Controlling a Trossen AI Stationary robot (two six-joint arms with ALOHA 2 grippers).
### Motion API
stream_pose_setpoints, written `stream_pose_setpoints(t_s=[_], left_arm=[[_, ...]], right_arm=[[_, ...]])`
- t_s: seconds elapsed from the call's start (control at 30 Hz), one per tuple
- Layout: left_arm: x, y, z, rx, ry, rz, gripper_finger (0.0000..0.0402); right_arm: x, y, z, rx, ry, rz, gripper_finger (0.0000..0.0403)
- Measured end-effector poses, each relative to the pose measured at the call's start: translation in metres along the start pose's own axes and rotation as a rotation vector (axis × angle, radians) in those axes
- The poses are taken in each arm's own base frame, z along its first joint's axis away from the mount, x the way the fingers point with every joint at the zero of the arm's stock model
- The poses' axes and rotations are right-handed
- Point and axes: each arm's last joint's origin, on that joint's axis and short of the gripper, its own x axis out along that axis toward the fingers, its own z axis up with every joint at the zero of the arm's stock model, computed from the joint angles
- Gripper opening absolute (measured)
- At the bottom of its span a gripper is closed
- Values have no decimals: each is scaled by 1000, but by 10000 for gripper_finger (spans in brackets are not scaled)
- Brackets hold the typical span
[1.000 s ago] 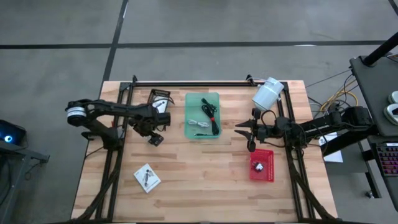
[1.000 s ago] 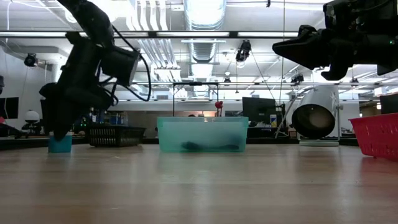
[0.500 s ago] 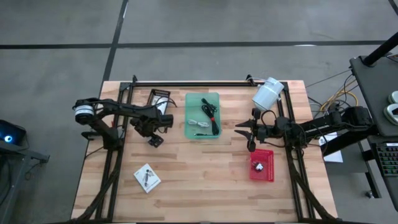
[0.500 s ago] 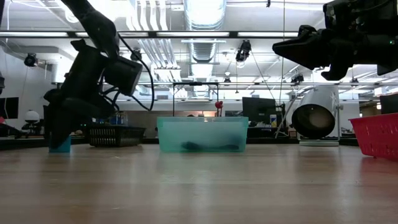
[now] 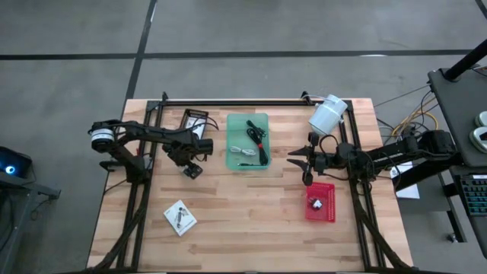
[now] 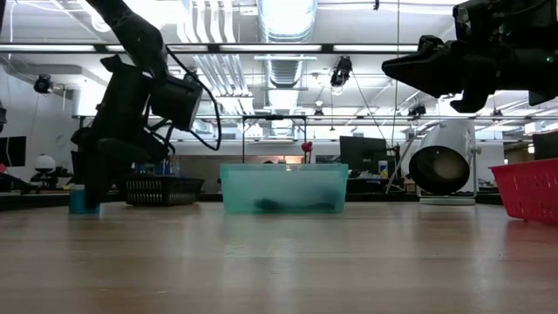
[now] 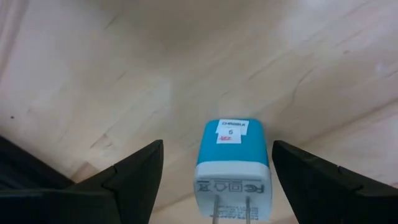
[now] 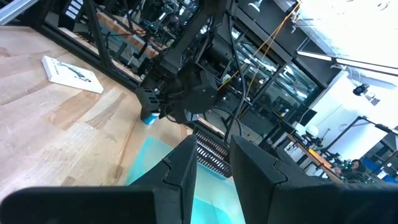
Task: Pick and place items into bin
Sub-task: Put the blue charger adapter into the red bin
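Two arms: the left one is at work on the table's left side; the right one waits raised above the right side, near the red basket (image 5: 320,202).
Left gripper (image 5: 192,168): lowered to the wood just left of the green bin (image 5: 248,141), fingers spread wide with clear space on each side of the item between them.
Blue charger plug (image 7: 230,160): a small blue-and-white cube with two metal prongs and a small white label, standing on the table (image 5: 251,221) directly between the left gripper's fingers (image 7: 134,171), touched by neither.
Same plug, low view: the blue block (image 6: 81,201) sits on the wood under the left gripper's tips.
Green bin: holds a black coiled cable (image 5: 259,141) and a pale grey cable (image 5: 242,149); it lies just right of the left gripper.
White packets: one (image 5: 179,217) lies well apart toward the near-left edge; another (image 5: 195,120) lies by the far-left rail.
Right gripper (image 5: 304,161): fingers a narrow gap apart, holding nothing.
White cylinder (image 5: 327,114): on its side at the far right.
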Motion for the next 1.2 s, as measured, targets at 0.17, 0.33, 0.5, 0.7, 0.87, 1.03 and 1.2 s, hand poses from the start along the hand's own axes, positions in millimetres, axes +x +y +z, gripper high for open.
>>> stream_pose_setpoints(t_s=[0.17,0.33,0.5,0.7,0.87,1.03,1.2], left_arm=[[0,0,0,14,3,-4,281],[0,0,0,26,3,-6,281],[1,0,-1,20,14,-17,280],[4,0,-3,20,47,-41,251],[6,0,-4,24,57,-45,201],[7,1,-5,29,70,-53,141],[7,1,-5,72,73,-59,129]], right_arm=[[0,0,0,-1,0,0,84],[0,0,0,-1,0,0,84],[0,0,0,0,0,0,84],[0,0,0,-1,0,0,84],[0,0,0,-1,0,0,84],[0,0,0,-1,0,0,84],[0,0,0,0,0,0,84]])
